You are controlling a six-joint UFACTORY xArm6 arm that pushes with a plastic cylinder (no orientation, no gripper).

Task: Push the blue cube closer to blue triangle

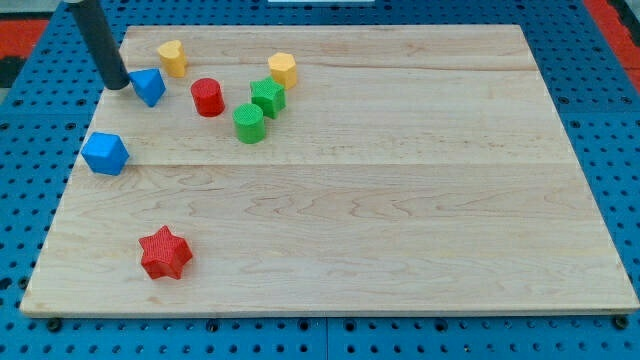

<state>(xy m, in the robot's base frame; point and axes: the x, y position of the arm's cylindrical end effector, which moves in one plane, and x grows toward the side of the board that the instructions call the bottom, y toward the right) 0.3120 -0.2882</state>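
Note:
The blue cube (105,153) lies near the left edge of the wooden board (400,200). The blue triangle (149,86) lies above it and a little to the right, near the view's top left. My tip (117,83) is the lower end of a dark rod that comes down from the view's top left. It rests just left of the blue triangle, almost touching it, and well above the blue cube.
A yellow block (172,57) sits above the blue triangle. A red cylinder (207,97), a green cylinder (249,123), a green star-like block (268,97) and a yellow hexagon (283,70) cluster to the right. A red star (165,252) lies at lower left.

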